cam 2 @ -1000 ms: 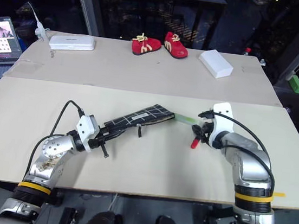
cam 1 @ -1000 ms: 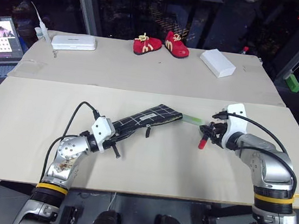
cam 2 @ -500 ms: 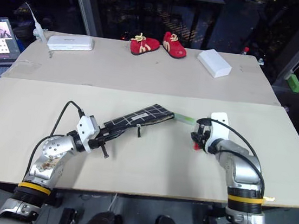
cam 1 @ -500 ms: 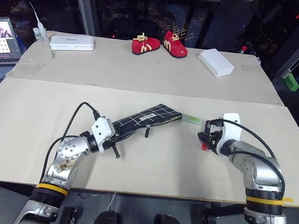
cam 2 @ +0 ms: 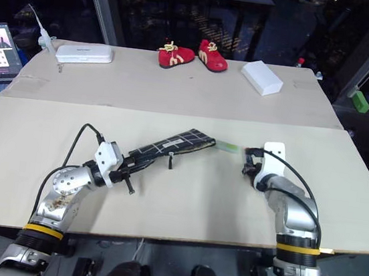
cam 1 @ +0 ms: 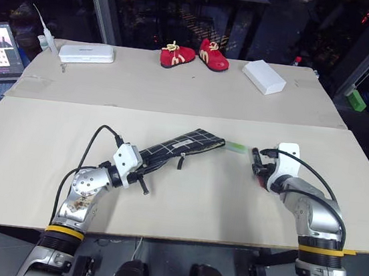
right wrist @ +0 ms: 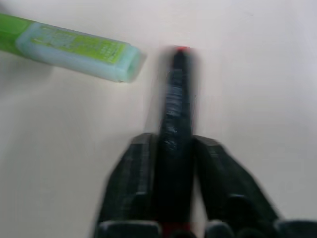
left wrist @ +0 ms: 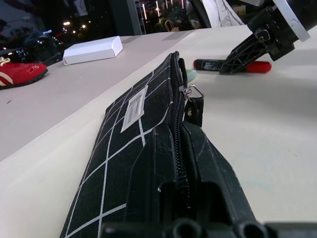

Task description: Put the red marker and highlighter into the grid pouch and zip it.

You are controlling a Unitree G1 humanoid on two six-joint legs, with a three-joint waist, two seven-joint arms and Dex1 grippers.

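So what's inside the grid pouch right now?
The grid pouch shows only its outside and zipper; its inside is hidden. The highlighter and red marker lie outside on the table.

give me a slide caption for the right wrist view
Right claw closed around the marker, highlighter lying just beyond on the table.

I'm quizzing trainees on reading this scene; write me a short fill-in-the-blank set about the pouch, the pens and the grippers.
1. The left gripper holds one end of the ____ pouch.
2. The right gripper has its fingers on either side of the red ____.
3. The highlighter lies on the ____, beside the pouch's far end.

Missing words: grid; marker; table
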